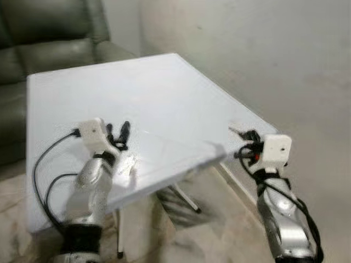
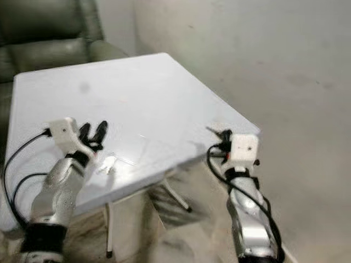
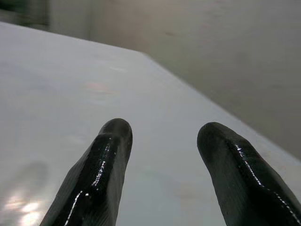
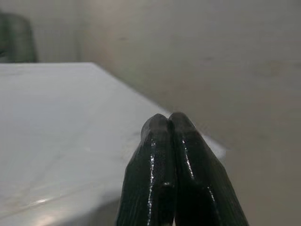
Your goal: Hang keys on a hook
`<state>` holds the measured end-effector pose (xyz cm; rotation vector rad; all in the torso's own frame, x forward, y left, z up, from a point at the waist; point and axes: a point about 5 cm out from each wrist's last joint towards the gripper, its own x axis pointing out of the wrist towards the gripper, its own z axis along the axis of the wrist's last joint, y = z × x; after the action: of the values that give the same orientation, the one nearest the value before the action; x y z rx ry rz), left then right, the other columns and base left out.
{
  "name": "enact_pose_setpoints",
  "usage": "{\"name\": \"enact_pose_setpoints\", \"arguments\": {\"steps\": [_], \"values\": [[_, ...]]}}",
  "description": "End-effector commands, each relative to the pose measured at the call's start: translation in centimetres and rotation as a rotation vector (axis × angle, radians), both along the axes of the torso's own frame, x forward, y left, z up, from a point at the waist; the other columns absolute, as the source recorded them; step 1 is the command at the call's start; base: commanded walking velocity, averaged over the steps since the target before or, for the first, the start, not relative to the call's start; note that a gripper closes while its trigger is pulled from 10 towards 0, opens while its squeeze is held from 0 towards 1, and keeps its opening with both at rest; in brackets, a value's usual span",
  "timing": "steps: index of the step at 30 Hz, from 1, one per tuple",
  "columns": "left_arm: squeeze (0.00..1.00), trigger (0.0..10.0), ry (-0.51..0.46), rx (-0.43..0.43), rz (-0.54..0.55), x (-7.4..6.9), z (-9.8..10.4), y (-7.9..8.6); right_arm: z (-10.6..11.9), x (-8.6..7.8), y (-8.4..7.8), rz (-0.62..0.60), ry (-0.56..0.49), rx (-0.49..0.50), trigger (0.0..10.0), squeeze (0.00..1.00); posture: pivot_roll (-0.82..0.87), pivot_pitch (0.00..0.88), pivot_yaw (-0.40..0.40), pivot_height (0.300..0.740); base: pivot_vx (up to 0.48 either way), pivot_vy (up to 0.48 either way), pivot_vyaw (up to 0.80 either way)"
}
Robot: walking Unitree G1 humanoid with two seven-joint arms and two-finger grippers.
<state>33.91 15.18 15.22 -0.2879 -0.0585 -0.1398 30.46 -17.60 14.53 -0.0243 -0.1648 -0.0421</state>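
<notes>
Left gripper (image 1: 119, 134) over near part of white worktop (image 1: 164, 98), fingers (image 3: 101, 165) parted, holding nothing. Right gripper (image 1: 244, 143) off worktop's near right corner, fingers (image 4: 162, 174) pressed together, holding nothing. Keys and hook: location cannot be told; small bright glint on worktop just beside left gripper, identity unclear. Risks, judged: reach begun with no target located; right arm clipping worktop corner on swing.
</notes>
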Motion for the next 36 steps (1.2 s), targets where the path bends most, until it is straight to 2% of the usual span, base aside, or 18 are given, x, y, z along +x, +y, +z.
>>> {"name": "enact_pose_setpoints", "arguments": {"steps": [1, 36], "values": [[0.00, 10.0, -0.002, 0.013, 0.023, 0.06, 0.34, 0.57, 0.46, 0.17, 0.26, 0.013, -0.012, -0.006, 10.0, 0.00, 0.07, 0.078, -0.031, 0.740, 0.000, 0.000, -0.74], [0.00, 10.0, 0.002, 0.010, 0.032, 0.27, 0.36, -0.11, 1.02, 0.49, -0.04, -0.010, -0.021, -0.008, 10.0, 0.00, 0.06, 0.102, -0.034, 0.740, 0.000, 0.000, -0.73]]}}
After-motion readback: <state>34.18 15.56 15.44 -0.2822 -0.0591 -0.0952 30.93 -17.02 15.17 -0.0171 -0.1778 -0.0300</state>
